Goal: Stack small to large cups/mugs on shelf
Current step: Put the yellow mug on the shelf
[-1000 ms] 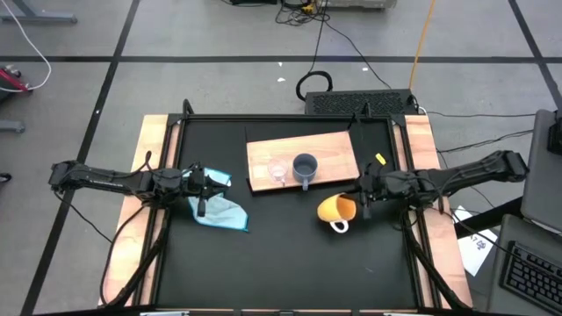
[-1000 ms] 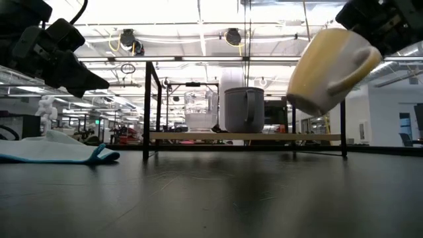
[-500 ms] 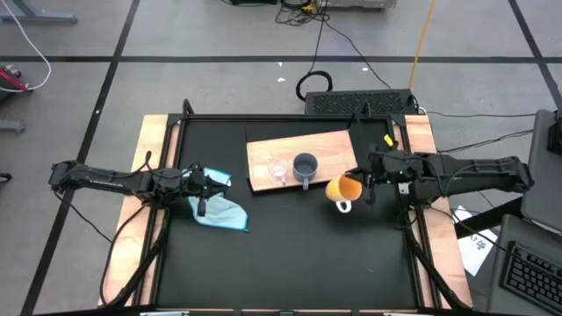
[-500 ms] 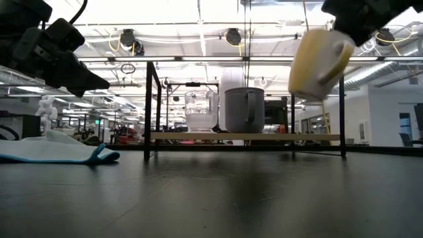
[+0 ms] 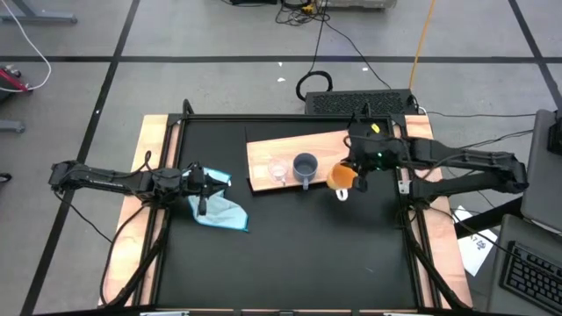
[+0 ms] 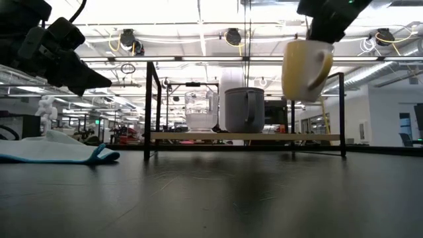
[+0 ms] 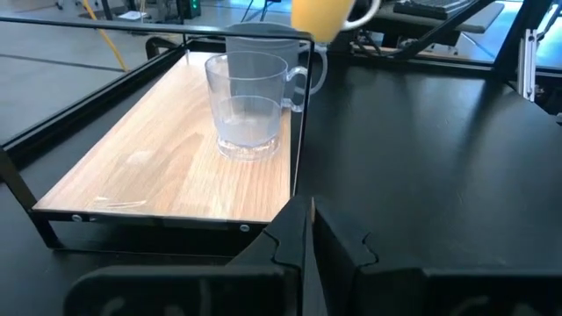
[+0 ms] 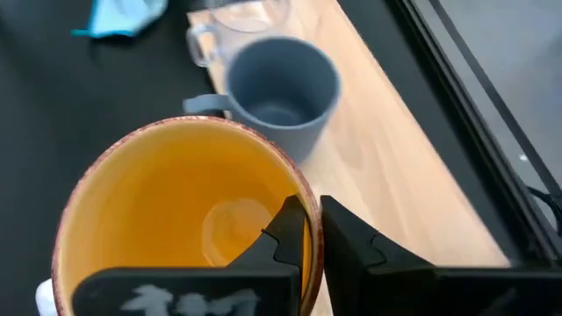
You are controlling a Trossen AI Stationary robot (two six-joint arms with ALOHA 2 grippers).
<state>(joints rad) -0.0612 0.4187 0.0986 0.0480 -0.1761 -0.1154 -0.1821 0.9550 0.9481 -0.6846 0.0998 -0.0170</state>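
The light-wood shelf [image 5: 303, 156] stands at the table's far middle and bears the clear glass cup [image 5: 279, 170] and, to its right, the grey-blue mug [image 5: 305, 166], both resting on their bases. The orange mug [image 5: 342, 178] hangs in the air just off the shelf's right near corner, above shelf height [image 6: 305, 69], with my right gripper [image 5: 356, 167] shut on it. At the table's left, my left gripper [image 5: 204, 189] hovers shut above the light blue cloth [image 5: 219, 211] and holds nothing. My right gripper pinches the orange mug's rim wall [image 8: 303, 200], one finger [image 8: 283, 230] inside the mug and one outside. The fingers slant down from the table's right side. The mug hangs lifted clear, almost upright with its mouth up and its white handle [image 5: 341, 193] toward the near edge.
The shelf stands on thin black legs [image 6: 151, 109] a little above the black tabletop. The cloth lies crumpled at the left [image 6: 53, 149]. Pale wooden rails [image 5: 158, 140] run along the table's left and right sides. Bare shelf board shows to the right of the grey-blue mug [image 8: 413, 175].
My right gripper has risen and swung toward the far edge, to the shelf's right end, carrying the orange mug. The mug, which hung steeply tipped, has turned nearly upright. My left gripper has kept still.
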